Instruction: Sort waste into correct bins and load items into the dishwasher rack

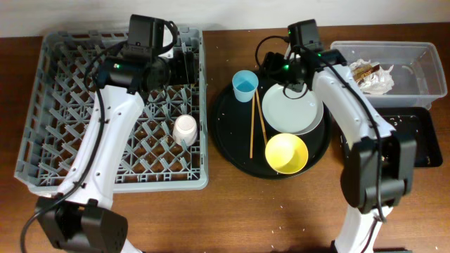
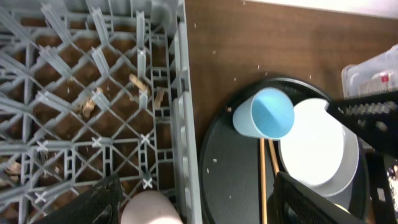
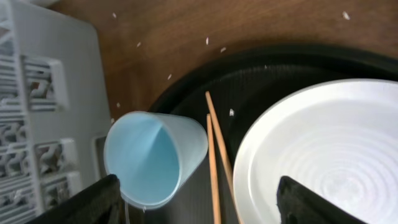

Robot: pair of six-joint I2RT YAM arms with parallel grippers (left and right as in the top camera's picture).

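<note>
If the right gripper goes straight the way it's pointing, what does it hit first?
Probably the chopsticks, centred ahead of the open right gripper; the light blue cup and white plate flank them. Depth is unclear.

Cropped and covered
Pink-white cup (image 2: 149,210) runs off the left wrist view's bottom edge; chopsticks (image 3: 213,163) and white plate (image 3: 323,155) leave the right wrist frame; right arm (image 1: 351,105) covers part of the black tray (image 1: 419,150).

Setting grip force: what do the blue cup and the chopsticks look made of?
Blue cup: likely thin plastic, matte, slightly translucent at the rim. Chopsticks: look like bare wood, pale tan, matte, no sheen.
</note>
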